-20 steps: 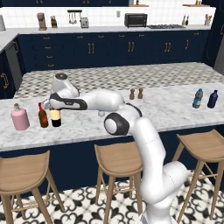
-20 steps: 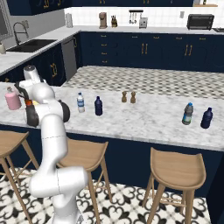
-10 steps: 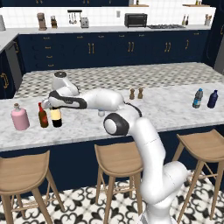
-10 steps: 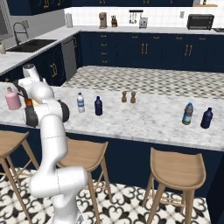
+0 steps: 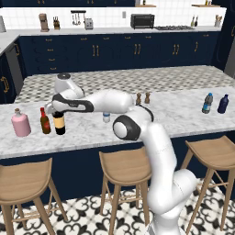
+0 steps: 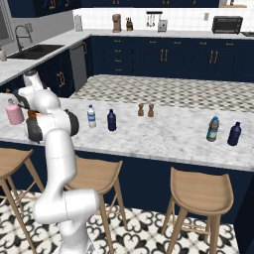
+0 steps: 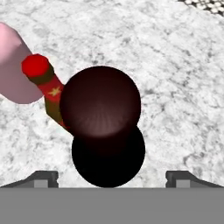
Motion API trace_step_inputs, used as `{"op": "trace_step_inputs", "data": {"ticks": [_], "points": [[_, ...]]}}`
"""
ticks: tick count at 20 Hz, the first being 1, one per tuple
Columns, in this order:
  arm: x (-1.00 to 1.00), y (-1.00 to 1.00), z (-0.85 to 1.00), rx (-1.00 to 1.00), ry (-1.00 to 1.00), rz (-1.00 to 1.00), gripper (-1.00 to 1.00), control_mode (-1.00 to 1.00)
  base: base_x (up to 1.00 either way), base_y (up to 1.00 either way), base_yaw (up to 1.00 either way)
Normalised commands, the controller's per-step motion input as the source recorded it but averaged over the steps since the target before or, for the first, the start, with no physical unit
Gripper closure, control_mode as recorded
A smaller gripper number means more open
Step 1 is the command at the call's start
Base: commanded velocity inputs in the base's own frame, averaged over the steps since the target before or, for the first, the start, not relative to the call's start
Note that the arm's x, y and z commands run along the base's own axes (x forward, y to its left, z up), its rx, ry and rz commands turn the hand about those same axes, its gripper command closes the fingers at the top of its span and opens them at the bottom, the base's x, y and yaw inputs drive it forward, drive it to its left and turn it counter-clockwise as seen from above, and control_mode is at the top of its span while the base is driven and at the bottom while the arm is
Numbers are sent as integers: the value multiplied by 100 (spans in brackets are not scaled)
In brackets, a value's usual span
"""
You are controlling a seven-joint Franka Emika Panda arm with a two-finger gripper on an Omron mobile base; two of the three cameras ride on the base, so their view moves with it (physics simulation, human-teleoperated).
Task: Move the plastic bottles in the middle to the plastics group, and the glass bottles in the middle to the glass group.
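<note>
The tall black wine bottle (image 5: 58, 124) stands on the marble counter (image 5: 174, 114), right beside the small brown red-topped bottle (image 5: 44, 121) and the pink jug (image 5: 20, 124). My gripper (image 5: 57, 109) hovers over its neck, open. Seen from the hand, the bottle's round top (image 7: 100, 105) sits between the wide-apart fingertips (image 7: 43, 177), touching neither, with the red cap (image 7: 36, 65) and pink jug (image 7: 13, 76) to the left. The clear blue-capped bottle (image 6: 91, 116) and the navy bottle (image 6: 112, 120) stand mid-counter. The blue-capped clear bottle (image 6: 213, 129) and dark blue bottle (image 6: 234, 134) stand far right.
Two small shakers (image 6: 145, 110) stand mid-counter behind the middle bottles. Wooden stools (image 5: 124, 160) line the counter's near edge. My arm stretches across the counter's left half, hiding the navy bottle in the left base view.
The hand has lifted slightly over the wine bottle's neck. The wine bottle stays standing in the same spot beside the brown bottle.
</note>
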Motion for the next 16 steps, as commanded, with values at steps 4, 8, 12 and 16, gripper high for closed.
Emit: {"op": "trace_step_inputs", "data": {"ticks": [4, 8, 12, 16], "points": [[-28, -24, 0, 6, -7, 0, -100, -100, 0, 0, 0], [-47, -38, 0, 6, -6, 0, -100, -100, 0, 0, 0], [-56, -46, 1, 8, -10, 0, -100, -100, 0, 0, 0], [-29, -69, 26, 8, -1, 0, -100, -100, 0, 0, 0]]}}
